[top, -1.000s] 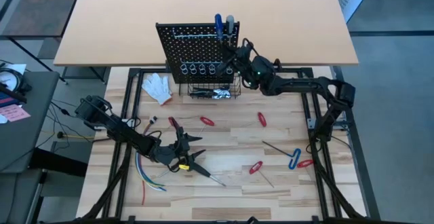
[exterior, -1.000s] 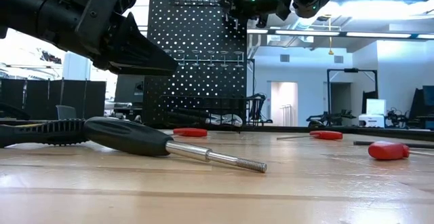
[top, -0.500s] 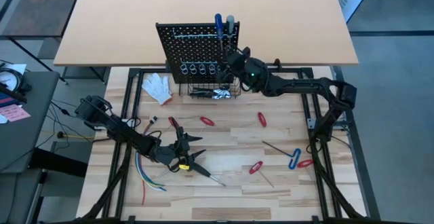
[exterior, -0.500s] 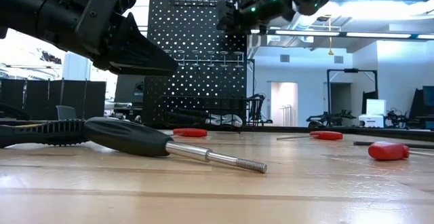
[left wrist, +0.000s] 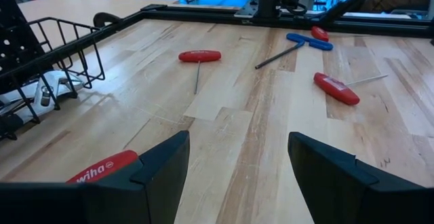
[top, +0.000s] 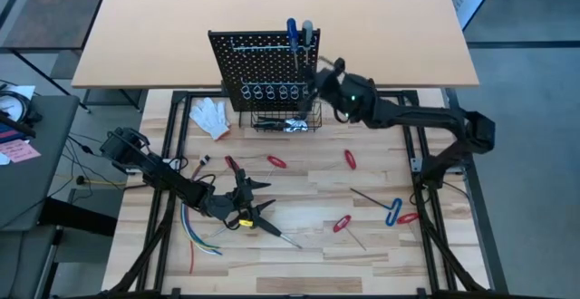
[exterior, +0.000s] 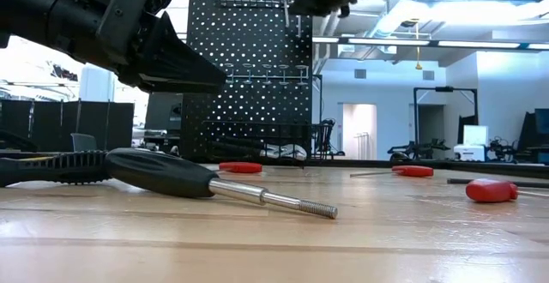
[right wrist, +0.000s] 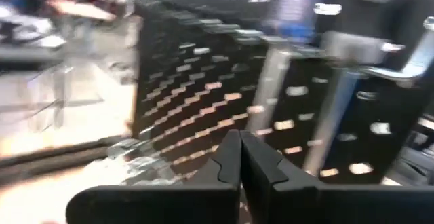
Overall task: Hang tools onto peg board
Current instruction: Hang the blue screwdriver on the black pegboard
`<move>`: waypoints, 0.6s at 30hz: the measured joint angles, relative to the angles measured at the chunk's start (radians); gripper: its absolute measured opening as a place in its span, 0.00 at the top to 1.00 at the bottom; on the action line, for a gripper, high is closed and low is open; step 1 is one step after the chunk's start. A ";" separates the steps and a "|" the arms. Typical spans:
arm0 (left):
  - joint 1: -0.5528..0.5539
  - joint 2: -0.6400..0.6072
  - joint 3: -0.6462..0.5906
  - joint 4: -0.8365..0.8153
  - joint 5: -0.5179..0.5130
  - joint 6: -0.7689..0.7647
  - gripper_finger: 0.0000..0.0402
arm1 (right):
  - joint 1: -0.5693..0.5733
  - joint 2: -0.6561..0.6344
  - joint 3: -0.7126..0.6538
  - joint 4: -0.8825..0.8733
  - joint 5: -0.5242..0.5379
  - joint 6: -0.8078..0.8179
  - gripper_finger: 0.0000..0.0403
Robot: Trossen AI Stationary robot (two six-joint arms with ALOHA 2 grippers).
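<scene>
Blurred peg board point(right wrist: 224, 95) fills view behind the closed right gripper point(right wrist: 239, 157).

My right wrist view is smeared: ahead of my shut right gripper point(right wrist: 239, 157) the black perforated peg board point(right wrist: 203, 75) and two upright shafts hanging on it are streaks, their handles cut off by the frame. In the low view my left gripper point(exterior: 184, 64) runs off the edge, and it hides part of the board behind it. The contents of the black wire basket point(top: 283, 118) are too small to tell
</scene>
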 joint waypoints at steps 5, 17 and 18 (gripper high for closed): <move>0.000 0.000 0.000 -0.011 0.000 0.000 0.39 | -0.041 0.082 0.000 0.037 -0.024 0.025 0.99; -0.005 0.000 0.000 -0.021 0.000 0.000 0.39 | 0.041 0.081 -0.001 -0.024 -0.023 -0.067 0.99; -0.006 0.000 0.000 -0.020 0.000 0.000 0.39 | 0.055 0.070 -0.001 -0.022 -0.023 -0.104 0.99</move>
